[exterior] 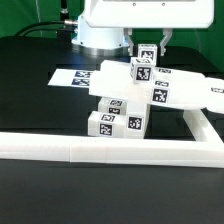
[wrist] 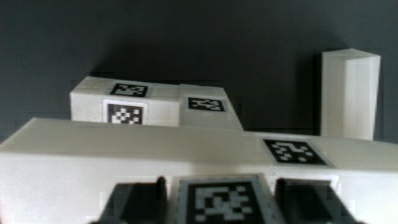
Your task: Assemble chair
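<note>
Chair part (exterior: 142,70) apparently clamped within end effector (exterior: 146,52) above table.

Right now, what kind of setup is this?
Likely a lab robot-assembly bench: a black table edged by a white border rail, the marker board lying flat on it, and tagged white chair parts stacked under the arm's hand.

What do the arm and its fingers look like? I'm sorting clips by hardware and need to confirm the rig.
In the exterior view the arm is glossy white with a rounded base and a boxy white wrist. The gripper has short light grey fingers. The wrist view shows their tips as black ribbed pads. Black cables are discernible at the arm's base.
</note>
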You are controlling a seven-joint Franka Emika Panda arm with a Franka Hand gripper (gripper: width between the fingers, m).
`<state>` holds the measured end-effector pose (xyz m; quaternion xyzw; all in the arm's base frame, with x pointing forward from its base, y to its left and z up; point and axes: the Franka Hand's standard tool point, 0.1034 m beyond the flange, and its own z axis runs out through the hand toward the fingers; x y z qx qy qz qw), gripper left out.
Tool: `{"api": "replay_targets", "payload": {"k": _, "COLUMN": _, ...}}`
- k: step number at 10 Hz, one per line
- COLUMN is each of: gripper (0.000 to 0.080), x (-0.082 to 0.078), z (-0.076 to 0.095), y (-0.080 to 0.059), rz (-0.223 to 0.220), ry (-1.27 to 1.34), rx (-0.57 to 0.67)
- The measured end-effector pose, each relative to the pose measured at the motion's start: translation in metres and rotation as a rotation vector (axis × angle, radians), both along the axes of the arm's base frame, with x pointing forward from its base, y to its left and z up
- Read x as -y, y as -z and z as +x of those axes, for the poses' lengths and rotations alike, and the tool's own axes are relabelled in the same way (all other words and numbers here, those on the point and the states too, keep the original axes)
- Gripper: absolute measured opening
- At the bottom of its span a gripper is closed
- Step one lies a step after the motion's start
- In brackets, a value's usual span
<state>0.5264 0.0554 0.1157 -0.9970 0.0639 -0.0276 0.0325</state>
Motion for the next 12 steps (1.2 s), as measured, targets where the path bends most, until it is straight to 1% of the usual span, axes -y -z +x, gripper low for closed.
{"api": "replay_targets", "payload": {"k": 6, "gripper": 0.0285, "x": -0.0005, "z": 0.0000, "y": 0.0000, "rz": 0.005, "ry": 0.052, "rx": -0.003}}
{"api": "replay_targets", "payload": {"k": 12, "gripper": 0.0285, "x": -0.0032, "z": 0.0000, "y": -0.0002, "rz": 0.038, "ry": 0.428, "rx": -0.027}}
